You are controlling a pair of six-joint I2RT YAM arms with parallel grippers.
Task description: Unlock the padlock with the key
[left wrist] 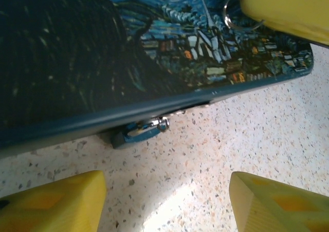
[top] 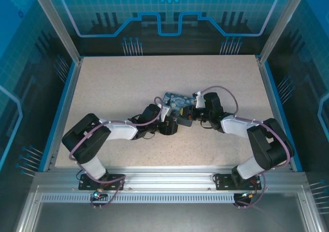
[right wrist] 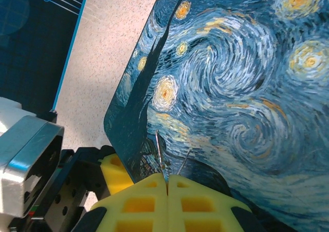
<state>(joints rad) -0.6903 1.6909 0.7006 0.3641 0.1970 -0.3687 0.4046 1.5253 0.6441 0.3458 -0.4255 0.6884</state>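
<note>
The blue-and-yellow swirl-painted tin [top: 176, 101] lies mid-table between both grippers. My left gripper [left wrist: 164, 206] is open, its yellow fingers [left wrist: 51, 201] spread low over bare table just in front of the tin's edge [left wrist: 154, 106]. Under that edge a small silvery piece, apparently the padlock [left wrist: 160, 123], hangs by a blue latch tab [left wrist: 131, 137]. My right gripper [right wrist: 167, 179] is shut on the key [right wrist: 160, 152], whose thin blade sticks out over the tin lid [right wrist: 231, 77]. In the left wrist view a wire ring [left wrist: 229, 17] shows beside the right gripper's finger [left wrist: 288, 8].
The speckled tabletop [top: 118, 83] has blue rails along its sides and a metal frame at the near edge [top: 164, 183]. Both arms bend in toward the tin, the left gripper [top: 169, 125] and the right gripper [top: 190, 114] close together.
</note>
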